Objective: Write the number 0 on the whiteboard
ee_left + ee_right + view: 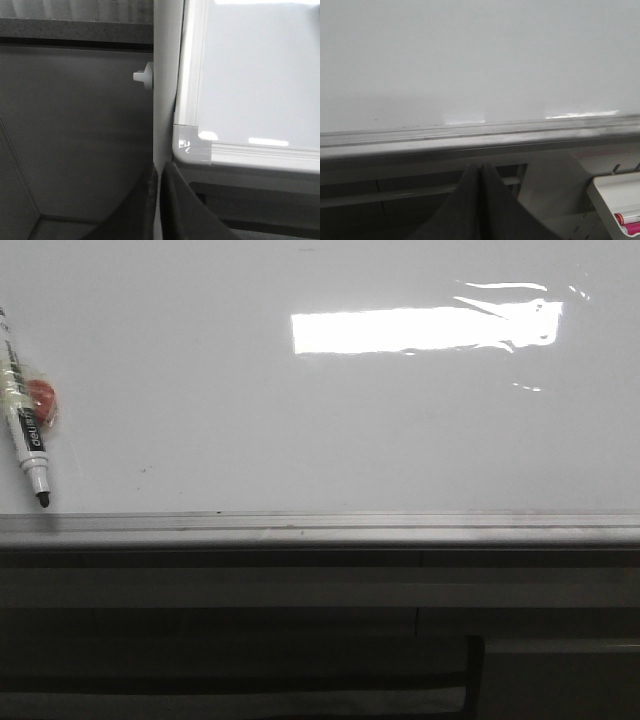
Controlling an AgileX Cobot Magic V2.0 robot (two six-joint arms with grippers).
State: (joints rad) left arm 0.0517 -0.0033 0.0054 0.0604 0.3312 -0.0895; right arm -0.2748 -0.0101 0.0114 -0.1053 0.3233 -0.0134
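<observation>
In the front view the whiteboard (330, 440) is blank, no 0 drawn yet; a marker (25, 420) lies at its left end, long axis running toward the near rim, tip just short of it, open board to its right. The left wrist view shows the left end effector (159, 200) pressed together, empty, beside the board's corner, so seemingly nearer the marker. In the right wrist view the right end effector (480, 200) is also pressed together, empty, below the rim.

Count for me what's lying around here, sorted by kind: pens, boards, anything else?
Whiteboards: 1, the whiteboard, nothing written on it yet.
Marker pens: 3, a black-tipped pen lying on the board, and a red-and-white pen and a pink pen in a white tray.
Red round things: 1, a red blob beside the black-tipped pen.
Total: 6 with the tray.
</observation>
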